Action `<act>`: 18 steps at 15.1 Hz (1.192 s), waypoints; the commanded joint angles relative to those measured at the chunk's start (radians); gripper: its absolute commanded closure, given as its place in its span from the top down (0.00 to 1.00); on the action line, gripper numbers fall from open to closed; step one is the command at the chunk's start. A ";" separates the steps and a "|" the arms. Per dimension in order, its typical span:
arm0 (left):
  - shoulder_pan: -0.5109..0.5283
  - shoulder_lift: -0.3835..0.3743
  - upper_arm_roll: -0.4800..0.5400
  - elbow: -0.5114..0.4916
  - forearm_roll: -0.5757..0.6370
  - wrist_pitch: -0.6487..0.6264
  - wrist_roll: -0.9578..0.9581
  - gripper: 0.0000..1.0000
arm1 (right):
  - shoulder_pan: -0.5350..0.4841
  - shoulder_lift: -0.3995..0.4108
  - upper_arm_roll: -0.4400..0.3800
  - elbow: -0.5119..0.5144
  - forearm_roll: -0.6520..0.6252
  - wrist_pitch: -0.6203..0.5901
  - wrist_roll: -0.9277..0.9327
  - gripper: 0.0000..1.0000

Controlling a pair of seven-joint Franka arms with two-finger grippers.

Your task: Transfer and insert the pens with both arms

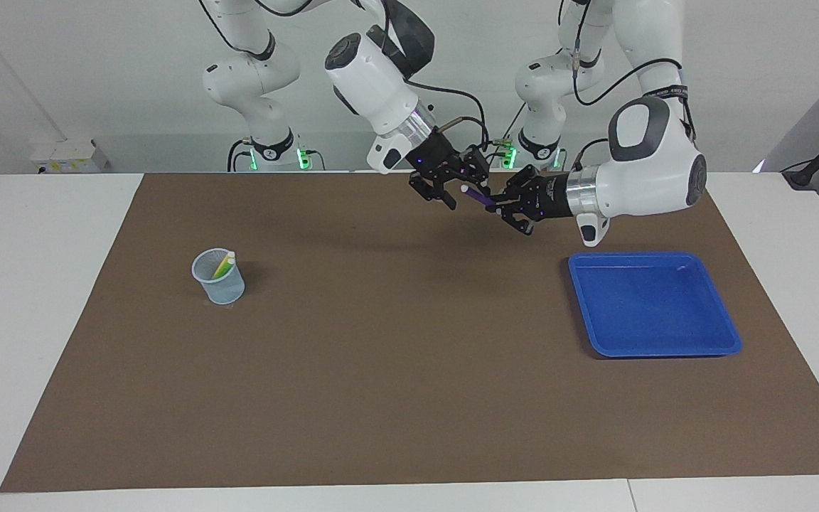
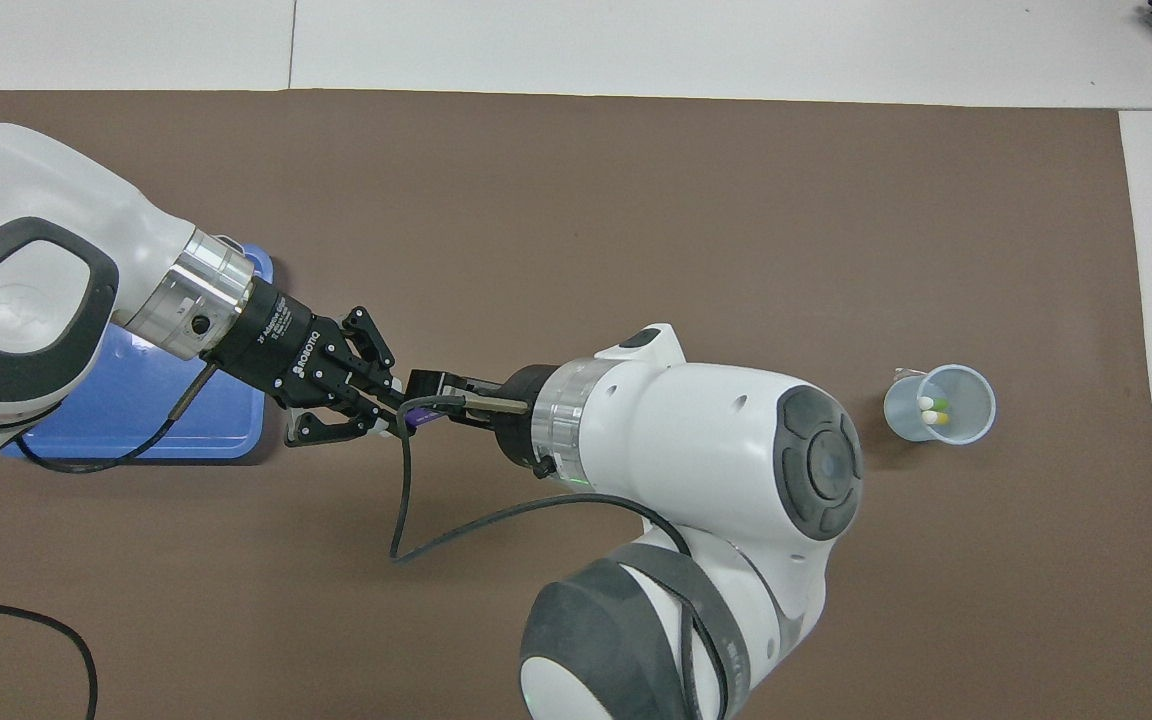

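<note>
Up above the brown mat [image 1: 381, 370] on the desk [image 1: 40, 299], the left hand [image 1: 500, 207] is clamped on the purple pen [image 1: 475, 195]. Facing it, the right hand [image 1: 452, 190] sits at the pen's pale end; its grip is open. Green and yellow pens [image 1: 223, 264] stand in the cup [image 1: 219, 279], well apart from the blue tray [image 1: 655, 304].

Purple pen [image 1: 475, 195], pale tip. Green and yellow pens [image 1: 223, 264] in a translucent bluish cup [image 1: 219, 281]. Blue tray [image 1: 653, 304]. Brown mat [image 1: 409, 370], white bench [image 1: 25, 299].
</note>
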 commanded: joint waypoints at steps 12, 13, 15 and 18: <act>0.000 -0.044 0.011 -0.037 -0.035 0.020 -0.011 0.00 | -0.012 -0.013 0.007 -0.003 -0.011 -0.018 -0.016 0.00; -0.001 -0.042 0.011 -0.037 -0.037 0.020 -0.011 0.00 | -0.014 -0.013 0.009 -0.003 -0.010 -0.018 -0.016 0.00; -0.003 -0.042 0.011 -0.037 -0.037 0.020 -0.008 0.00 | -0.016 -0.013 0.009 -0.003 -0.010 -0.018 -0.015 0.00; -0.009 -0.071 0.011 -0.037 -0.027 0.011 0.000 1.00 | -0.017 -0.013 0.007 -0.006 -0.010 -0.019 -0.016 0.00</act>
